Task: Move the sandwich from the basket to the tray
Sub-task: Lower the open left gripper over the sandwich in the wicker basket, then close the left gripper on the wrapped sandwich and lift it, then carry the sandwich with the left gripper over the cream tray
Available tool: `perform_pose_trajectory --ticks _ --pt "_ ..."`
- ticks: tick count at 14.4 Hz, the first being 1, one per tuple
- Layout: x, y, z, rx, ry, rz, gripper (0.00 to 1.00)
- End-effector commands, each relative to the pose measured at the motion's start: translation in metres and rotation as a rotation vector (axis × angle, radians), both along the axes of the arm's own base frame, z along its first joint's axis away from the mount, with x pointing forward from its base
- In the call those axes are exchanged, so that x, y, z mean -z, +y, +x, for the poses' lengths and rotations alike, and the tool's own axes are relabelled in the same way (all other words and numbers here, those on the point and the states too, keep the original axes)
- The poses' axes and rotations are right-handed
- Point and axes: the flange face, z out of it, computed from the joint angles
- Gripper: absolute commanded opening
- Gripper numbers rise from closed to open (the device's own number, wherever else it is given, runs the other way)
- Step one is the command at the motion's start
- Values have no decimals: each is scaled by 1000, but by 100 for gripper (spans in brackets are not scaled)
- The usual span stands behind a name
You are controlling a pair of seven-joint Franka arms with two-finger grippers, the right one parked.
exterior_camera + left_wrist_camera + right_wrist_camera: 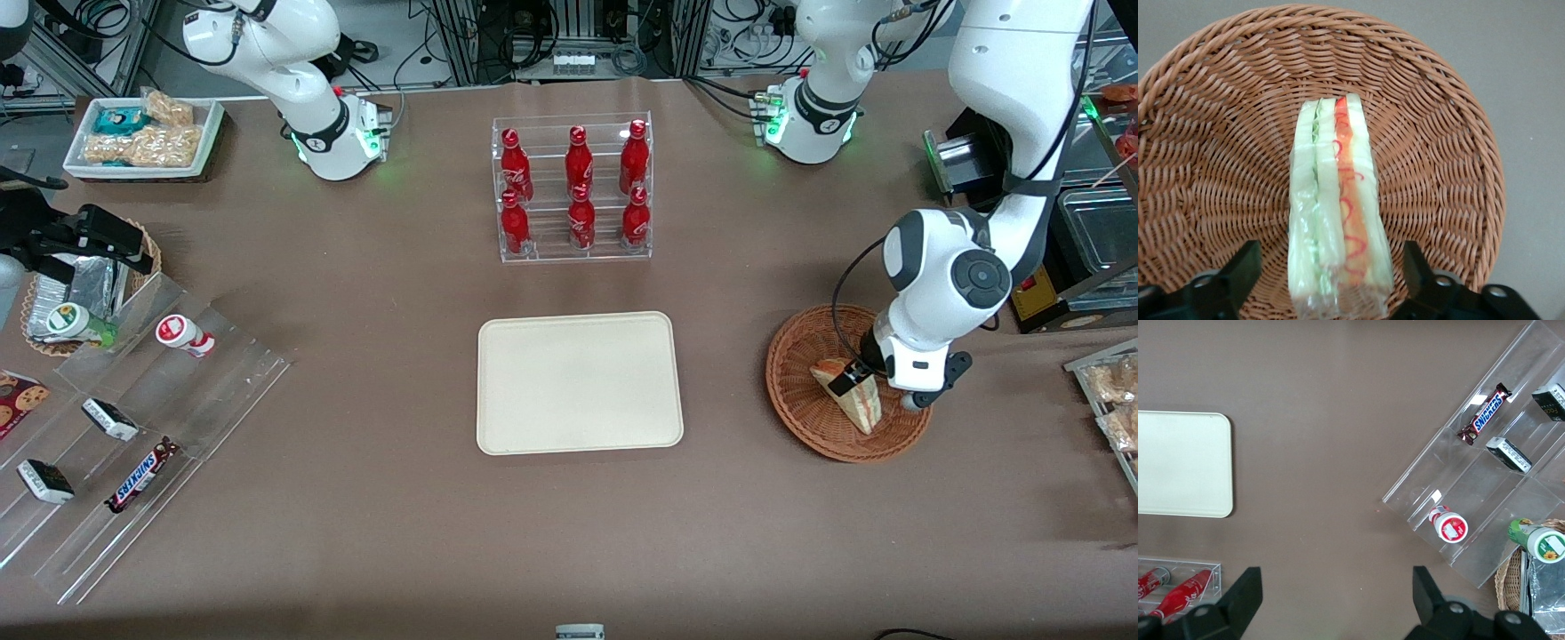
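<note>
The sandwich (852, 391) is a wrapped wedge of pale bread with orange-red and green layers, lying in the round reddish-brown wicker basket (800, 356) toward the working arm's end of the table. My gripper (858, 372) is above the basket, over the sandwich. In the left wrist view its fingers (1238, 270) stand open, one on each side of the sandwich (1335, 213), with a gap to each, above the basket weave (1218, 153). The cream-beige tray (578, 382) lies flat mid-table and holds nothing; it also shows in the right wrist view (1181, 463).
A clear rack of red bottles (573, 191) stands farther from the front camera than the tray. Clear acrylic racks with snack bars (133, 436), a foil-lined basket (80, 289) and a white snack bin (142, 133) lie toward the parked arm's end. Packaged goods (1111, 391) sit beside the working arm.
</note>
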Motion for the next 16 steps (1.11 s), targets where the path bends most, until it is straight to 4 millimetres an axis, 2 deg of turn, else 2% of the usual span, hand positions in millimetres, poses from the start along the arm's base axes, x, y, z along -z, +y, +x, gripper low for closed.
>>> perform_pose_trajectory --ticks 1,2,5,6,8,10,13,16 --pt "-11 4 14 -29 -25 -2 7" --pt "-15 4 17 -27 -34 -2 3" --pt "-30 -10 26 -1 -21 0 2" --pt "-38 -29 29 32 -14 1 2" --pt "-56 -74 33 108 -2 5 2" --pt "-64 -131 35 202 7 3 2" --pt "-62 -220 15 346 5 -3 2" --pt "-56 -293 2 472 -20 6 3"
